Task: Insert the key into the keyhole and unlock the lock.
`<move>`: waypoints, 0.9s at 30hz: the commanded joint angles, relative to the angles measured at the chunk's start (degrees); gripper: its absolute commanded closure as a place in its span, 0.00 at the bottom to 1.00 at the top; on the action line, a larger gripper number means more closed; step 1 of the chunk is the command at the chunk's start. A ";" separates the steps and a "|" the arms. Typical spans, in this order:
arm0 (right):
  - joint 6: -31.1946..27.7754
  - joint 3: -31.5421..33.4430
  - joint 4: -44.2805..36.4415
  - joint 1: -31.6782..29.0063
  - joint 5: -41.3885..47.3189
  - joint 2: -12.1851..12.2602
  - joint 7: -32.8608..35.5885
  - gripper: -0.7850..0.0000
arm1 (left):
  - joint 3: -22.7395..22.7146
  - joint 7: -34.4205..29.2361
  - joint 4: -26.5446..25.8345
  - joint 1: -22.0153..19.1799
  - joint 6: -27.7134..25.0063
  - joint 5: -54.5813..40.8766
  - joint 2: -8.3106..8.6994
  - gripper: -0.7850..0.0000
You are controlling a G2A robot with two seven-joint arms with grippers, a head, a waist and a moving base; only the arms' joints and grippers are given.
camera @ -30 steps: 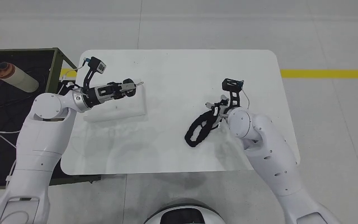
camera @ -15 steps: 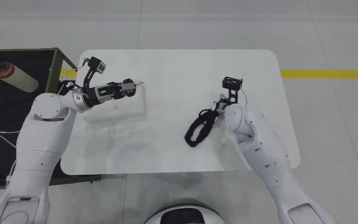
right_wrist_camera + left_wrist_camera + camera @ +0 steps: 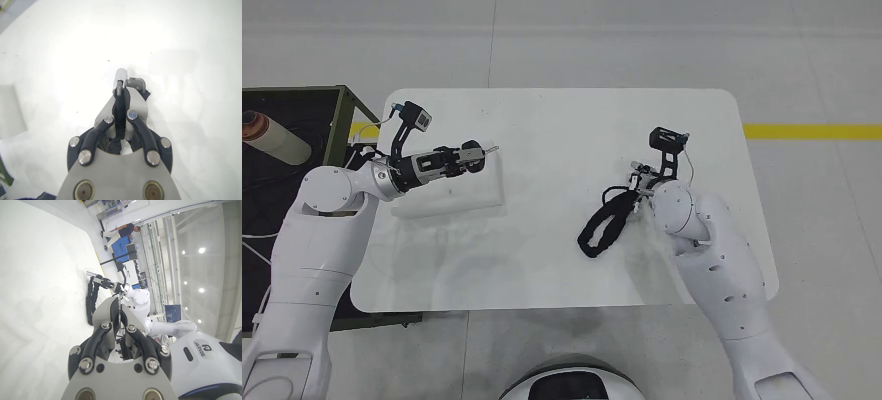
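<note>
Well, nearest the robot, the lock point(image 3: 600, 228) hangs as a black sleeved loop from the right gripper point(image 3: 635, 190), whose fingers point(image 3: 139, 102) are clamped on it just behind its metal head (the loop's low end seems to touch the desk point(image 3: 542, 265)). Farther back on the left, the left gripper point(image 3: 471, 158) pinches the key point(image 3: 488, 151) tight, above a white pad point(image 3: 457, 195), well apart from the lock.

A: Any words or numbers to read here?
B: Just "JARVIS", on the robot's white body. A blue box point(image 3: 118, 250) far behind the bench point(image 3: 37, 256) has a small white mark, too tiny to read. A screen point(image 3: 173, 313) back there shows little coloured bars, and I can't read those either.
A: So nothing else to read out?
B: Just "JARVIS".
</note>
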 commanded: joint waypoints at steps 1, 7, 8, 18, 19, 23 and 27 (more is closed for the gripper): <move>-5.55 4.60 -3.56 -2.49 8.02 0.32 2.14 1.00 | 0.00 0.00 0.00 0.00 0.00 0.00 0.00 1.00; -21.50 15.39 -3.79 -5.90 34.49 1.32 12.79 1.00 | 0.00 0.00 0.00 0.00 0.00 0.00 0.00 1.00; -23.72 16.41 -2.38 -5.79 39.57 1.44 15.22 1.00 | 0.00 0.00 0.00 0.00 0.00 0.00 0.00 1.00; -24.28 16.86 -1.87 -5.70 40.84 1.50 15.68 1.00 | 0.00 0.00 0.00 0.00 0.00 0.00 0.00 1.00; -24.54 16.97 -2.28 -6.47 41.18 1.50 15.09 1.00 | 0.00 0.00 0.00 0.00 0.00 0.00 0.00 1.00; -29.57 17.82 -2.52 -10.80 56.64 1.20 11.25 1.00 | 0.00 0.00 0.00 0.00 0.00 0.00 0.00 1.00; -32.25 16.70 4.87 -7.80 71.80 1.06 16.12 1.00 | 0.00 0.00 0.00 0.00 0.00 0.00 0.00 1.00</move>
